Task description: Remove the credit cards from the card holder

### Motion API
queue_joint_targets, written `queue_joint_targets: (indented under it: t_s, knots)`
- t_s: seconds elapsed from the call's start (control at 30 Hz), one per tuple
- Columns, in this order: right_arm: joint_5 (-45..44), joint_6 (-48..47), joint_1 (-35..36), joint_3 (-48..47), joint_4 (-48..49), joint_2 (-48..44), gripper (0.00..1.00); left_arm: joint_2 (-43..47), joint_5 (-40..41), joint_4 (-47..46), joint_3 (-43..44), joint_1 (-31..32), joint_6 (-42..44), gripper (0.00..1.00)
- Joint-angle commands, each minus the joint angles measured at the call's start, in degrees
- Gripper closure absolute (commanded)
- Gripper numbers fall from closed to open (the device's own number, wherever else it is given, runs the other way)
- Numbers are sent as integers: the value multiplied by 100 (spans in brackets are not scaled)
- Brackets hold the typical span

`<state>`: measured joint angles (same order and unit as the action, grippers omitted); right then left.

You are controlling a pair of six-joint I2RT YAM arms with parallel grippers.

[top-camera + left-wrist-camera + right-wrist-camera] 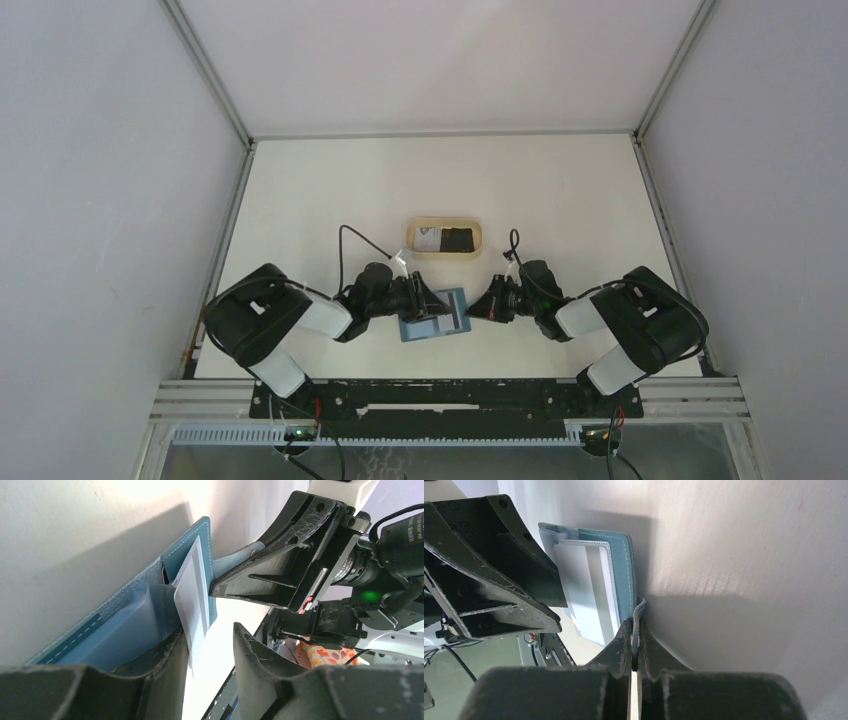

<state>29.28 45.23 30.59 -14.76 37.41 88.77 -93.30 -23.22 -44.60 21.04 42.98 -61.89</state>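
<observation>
You have the teal card holder [437,318] lying open on the white table [330,200], near the middle, between your two grippers. Your right gripper [635,625] has its jaws pressed together on the holder's snap tab [235,558], at the holder's right edge. Your left gripper [207,640] reaches in from the left with its jaws partway apart. A white card [192,600] with a grey stripe sticks out of a pale blue pocket [130,625], and its corner reaches into the gap between the jaws, close against one finger [160,670]. You cannot tell whether that finger touches it. On the far side of the holder, a tan oval tray [445,220] holds a marked white card [431,238] on the left and a black card [461,240] on the right, side by side.
</observation>
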Motion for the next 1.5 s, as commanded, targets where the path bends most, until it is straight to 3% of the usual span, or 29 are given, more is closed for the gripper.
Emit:
queue_joint_targets:
  t_s: [0.0,0.63,1.0,1.47]
  knots:
    - [52,-111,40,-154,144,21,100,249,-81,19,127,26,220,59]
    - [101,-114,27,-145,214,83,100,728,26,365,-139,-191,326,61]
    - [120,-105,31,-144,249,130,100,827,149,917,-117,-192,534,76]
    - [131,-100,15,-141,291,201,100,1122,251,1519,-174,-188,702,79]
